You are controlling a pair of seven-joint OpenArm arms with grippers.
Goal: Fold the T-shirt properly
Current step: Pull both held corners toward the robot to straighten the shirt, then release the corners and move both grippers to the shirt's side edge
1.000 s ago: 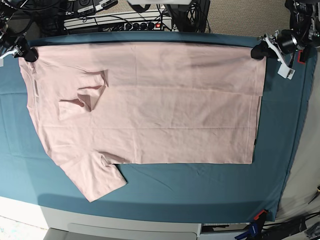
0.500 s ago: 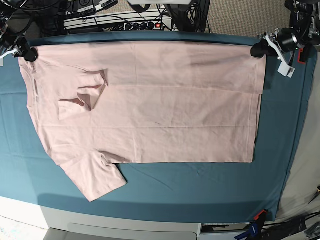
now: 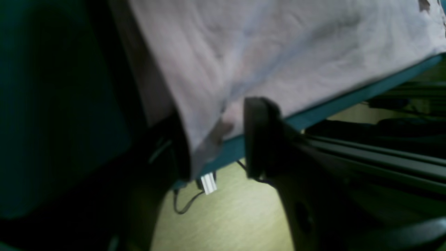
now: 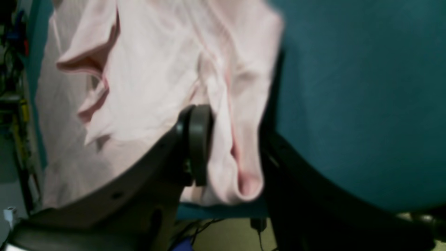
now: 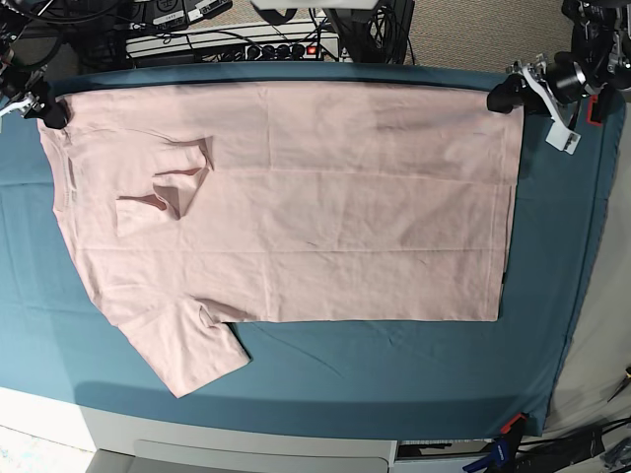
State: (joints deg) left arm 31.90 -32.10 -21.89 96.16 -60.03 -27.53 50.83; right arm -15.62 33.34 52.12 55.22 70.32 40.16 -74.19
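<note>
The pale pink T-shirt (image 5: 325,207) lies spread flat on the teal cloth, plain side up. One sleeve (image 5: 163,192) is folded onto the body and the other sleeve (image 5: 192,350) sticks out at the front left. My left gripper (image 5: 505,97) is at the shirt's far right corner. In the left wrist view its jaws (image 3: 216,139) stand apart, with the hem corner (image 3: 209,139) loose between them. My right gripper (image 5: 49,106) is at the far left corner. It (image 4: 233,146) is open, and a bunched fold of the shirt (image 4: 240,174) hangs between its fingers (image 4: 198,146).
The teal table cloth (image 5: 394,365) covers the table out to its edges. Behind the far edge are a power strip (image 5: 237,44) and cables. A red clamp (image 5: 509,426) sits at the front right corner. The table's white front edge (image 5: 246,443) runs along the bottom.
Both grippers have opened their jaws at the shirt's far corners. The shirt lies as before.
</note>
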